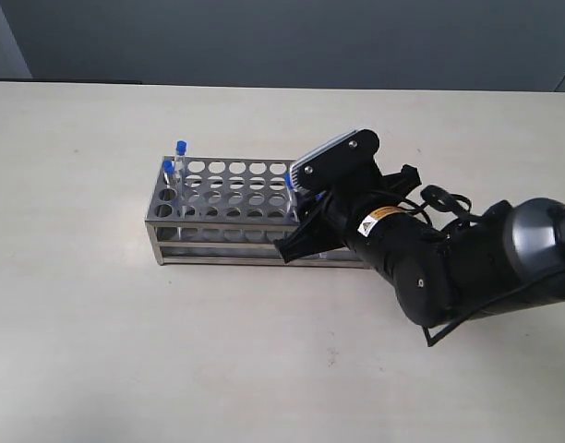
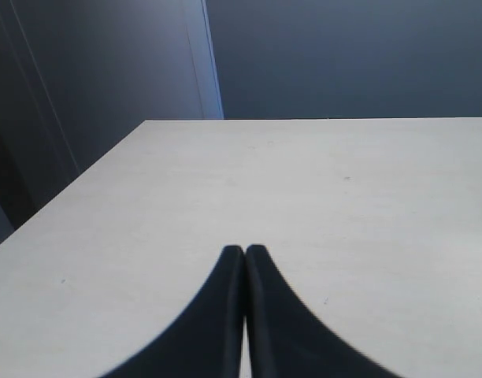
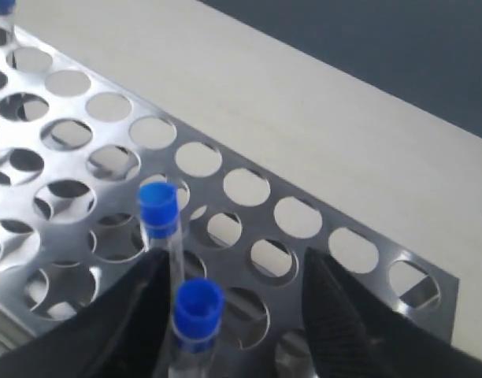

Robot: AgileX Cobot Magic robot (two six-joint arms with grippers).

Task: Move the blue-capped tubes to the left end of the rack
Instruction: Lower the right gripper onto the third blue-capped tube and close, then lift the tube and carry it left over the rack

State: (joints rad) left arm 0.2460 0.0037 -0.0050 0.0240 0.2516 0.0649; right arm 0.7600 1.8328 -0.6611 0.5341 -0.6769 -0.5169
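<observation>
Right arm (image 1: pixel 430 268) reaches in from four o'clock in the exterior view, its wrist tipped down over the three o'clock end of the rack (image 1: pixel 218 198). The right gripper (image 3: pixel 235 264) has its jaws wide apart, clamping nothing. Two blue-capped tubes (image 3: pixel 198 307) stand in their holes right beside one finger; whether they touch it is hard to say. The left gripper (image 2: pixel 245 260) hangs over bare table (image 2: pixel 343 197), fingers pressed together. The arm's bulk hides the rack's right end, and only a sliver of blue cap peeks out. The rack is shiny steel with rows of round holes and lies just nine o'clock of centre. Two more tubes (image 1: pixel 181 149), with clear bodies and bright caps, stand upright at its nine o'clock end.
</observation>
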